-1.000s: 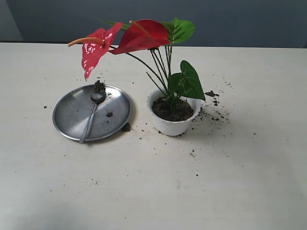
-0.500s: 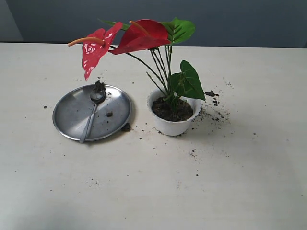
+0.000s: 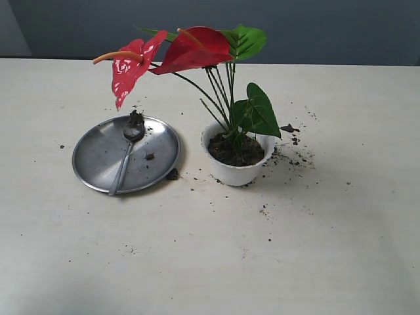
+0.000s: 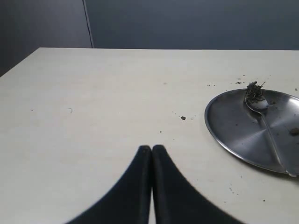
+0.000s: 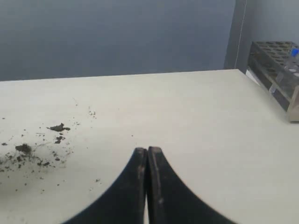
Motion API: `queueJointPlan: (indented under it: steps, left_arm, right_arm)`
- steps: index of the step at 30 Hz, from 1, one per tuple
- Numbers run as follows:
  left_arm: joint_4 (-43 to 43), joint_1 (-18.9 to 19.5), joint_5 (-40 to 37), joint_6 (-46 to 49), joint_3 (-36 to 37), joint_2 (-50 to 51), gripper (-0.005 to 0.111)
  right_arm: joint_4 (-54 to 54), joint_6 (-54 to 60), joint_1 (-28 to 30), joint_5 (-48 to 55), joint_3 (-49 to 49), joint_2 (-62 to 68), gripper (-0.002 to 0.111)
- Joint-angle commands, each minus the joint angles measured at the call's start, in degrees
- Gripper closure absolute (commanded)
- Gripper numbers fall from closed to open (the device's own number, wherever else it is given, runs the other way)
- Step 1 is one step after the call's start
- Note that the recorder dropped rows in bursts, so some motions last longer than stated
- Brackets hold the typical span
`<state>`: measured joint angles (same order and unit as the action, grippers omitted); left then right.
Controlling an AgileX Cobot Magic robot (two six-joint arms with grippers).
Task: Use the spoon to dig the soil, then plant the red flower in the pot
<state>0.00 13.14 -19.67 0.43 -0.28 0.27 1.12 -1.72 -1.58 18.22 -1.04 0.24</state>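
The red flower (image 3: 190,49) stands upright in the white pot (image 3: 237,172), its stems rooted in dark soil (image 3: 236,151) that fills the pot. The silver spoon (image 3: 126,157) lies on the round steel plate (image 3: 98,161), its bowl holding a clump of soil; the left wrist view shows the spoon (image 4: 264,123) there too. My left gripper (image 4: 151,148) is shut and empty over bare table, well away from the plate (image 4: 233,126). My right gripper (image 5: 147,150) is shut and empty, apart from scattered soil crumbs (image 5: 28,149). Neither gripper appears in the exterior view.
Loose soil crumbs (image 3: 290,131) lie on the table to the right of the pot and around its base. A rack of tubes (image 5: 275,79) stands at the table's edge in the right wrist view. A dark wall runs behind the table.
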Motion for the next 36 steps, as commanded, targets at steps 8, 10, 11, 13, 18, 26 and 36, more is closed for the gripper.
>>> queueJointPlan:
  steps: [8,10,11,13,18,26,36]
  left_arm:
    - [-0.32,-0.18,0.51,-0.01,0.28,-0.27,0.106]
    - [-0.32,-0.18,0.51,-0.01,0.28,-0.27,0.106]
    - [-0.32,-0.18,0.51,-0.01,0.28,-0.27,0.106]
    - [-0.32,-0.18,0.51,-0.01,0.28,-0.27,0.106]
    - [-0.32,-0.18,0.51,-0.01,0.28,-0.27,0.106]
    - [-0.32,-0.18,0.51,-0.01,0.28,-0.27,0.106]
    - [-0.32,-0.18,0.51,-0.01,0.28,-0.27,0.106]
  right_arm:
    - [-1.12,0.74,-0.26,0.89,1.04,-0.24,0.108]
    - [-1.12,0.72,-0.26,0.99,1.04,-0.24,0.108]
    - [-1.12,0.72,-0.03,1.15,1.04,-0.24,0.108]
    - [-1.12,0.72,1.05,1.83,1.04,-0.24,0.108]
    - [-1.12,0.72,2.94,2.77,1.04,-0.24,0.108]
    - [-1.12,0.72,2.94,2.77,1.04,-0.24,0.108]
    - [-1.67,0.72,2.91,2.66,1.04,-0.24,0.108]
